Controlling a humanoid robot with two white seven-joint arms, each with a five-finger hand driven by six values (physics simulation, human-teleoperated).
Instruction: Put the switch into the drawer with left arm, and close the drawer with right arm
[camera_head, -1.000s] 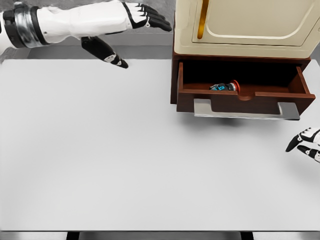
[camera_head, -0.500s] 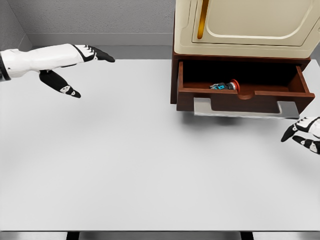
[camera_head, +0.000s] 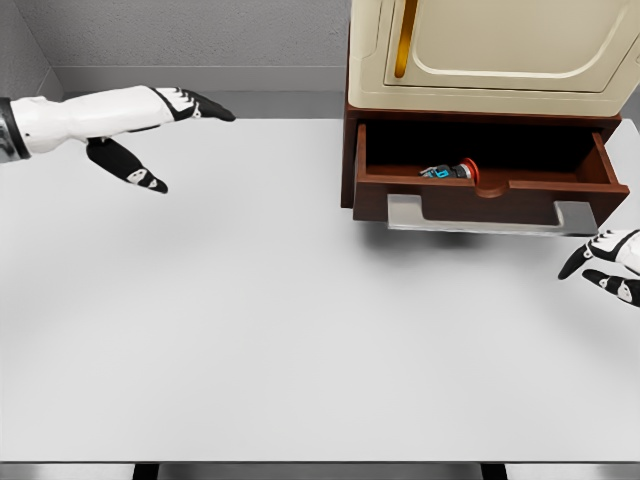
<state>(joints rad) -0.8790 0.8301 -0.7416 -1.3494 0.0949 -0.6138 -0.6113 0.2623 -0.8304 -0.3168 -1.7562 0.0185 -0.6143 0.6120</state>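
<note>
Over the table's far left edge the left hand (camera_head: 150, 125) hangs with fingers spread, holding nothing. At the right edge the right hand (camera_head: 608, 268) sits loose and empty, just below the open drawer (camera_head: 487, 190). The switch (camera_head: 452, 171) lies inside it, near the front wall.

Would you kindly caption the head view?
Switch lies in open drawer; left hand empty, right hand nearby.
</note>
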